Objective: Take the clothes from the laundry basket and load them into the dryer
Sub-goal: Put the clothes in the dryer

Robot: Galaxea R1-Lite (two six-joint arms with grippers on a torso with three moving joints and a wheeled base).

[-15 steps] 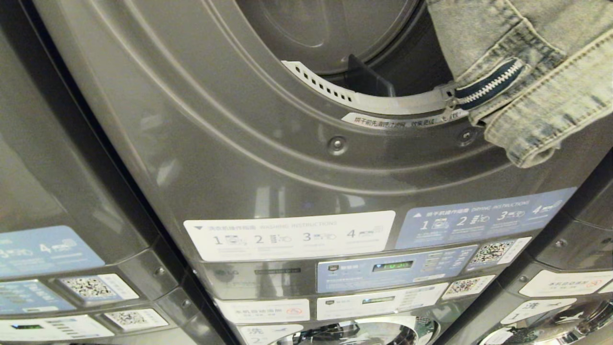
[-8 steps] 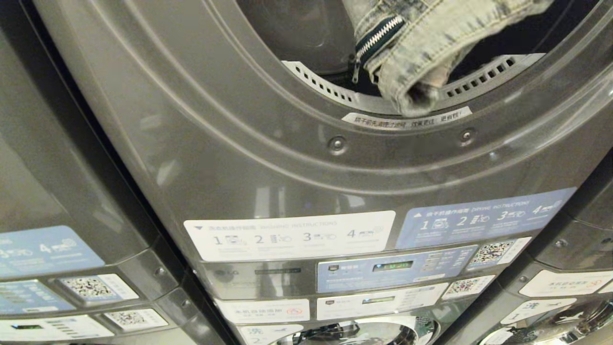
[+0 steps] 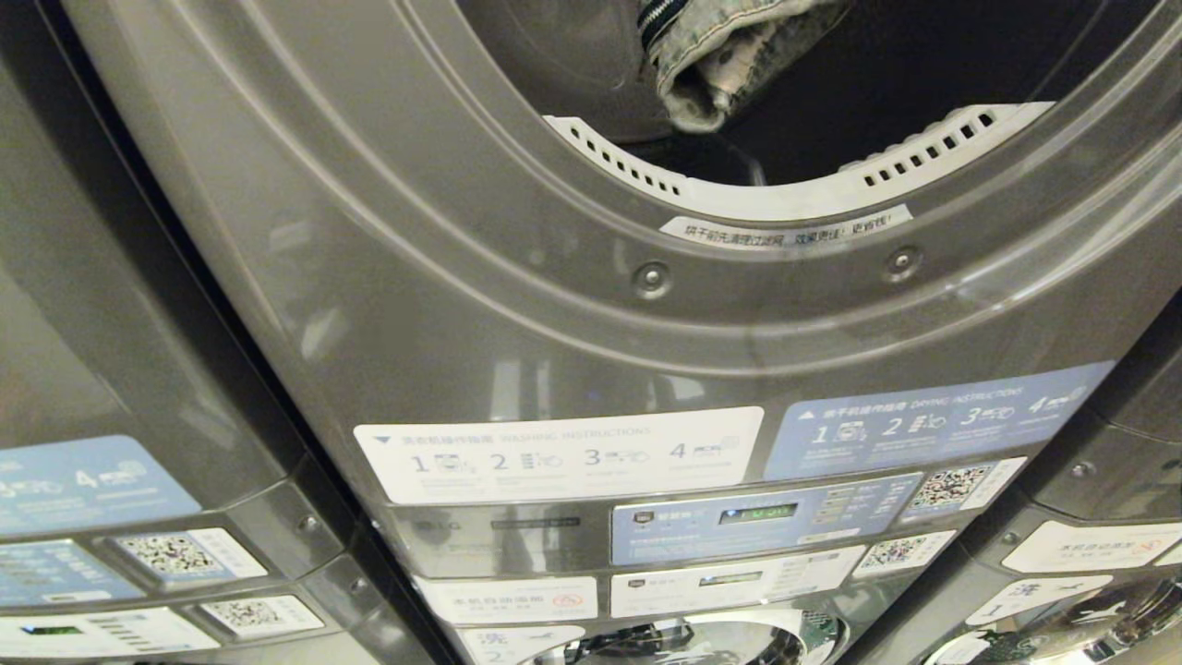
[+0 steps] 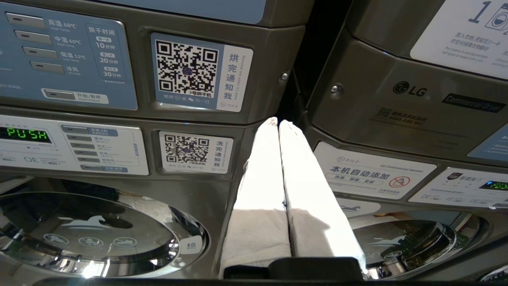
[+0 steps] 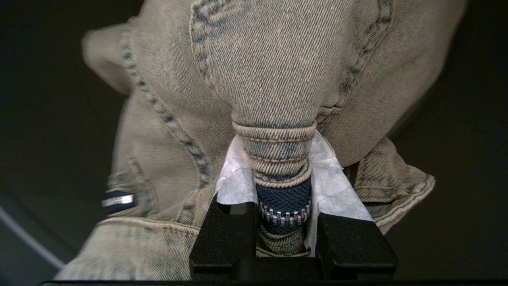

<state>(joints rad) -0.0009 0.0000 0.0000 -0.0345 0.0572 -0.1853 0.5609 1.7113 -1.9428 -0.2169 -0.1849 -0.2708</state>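
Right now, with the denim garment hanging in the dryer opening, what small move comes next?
Probably push a bit deeper, then open. The right gripper is clamped on the denim garment, which hangs inside the dryer opening above its rim rather than resting in the drum.

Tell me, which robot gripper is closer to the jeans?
The right. The right gripper is clamped on the jeans at the zipper, carrying them into the dryer's opening. The left gripper is shut, parked down by the control panels, away from them.
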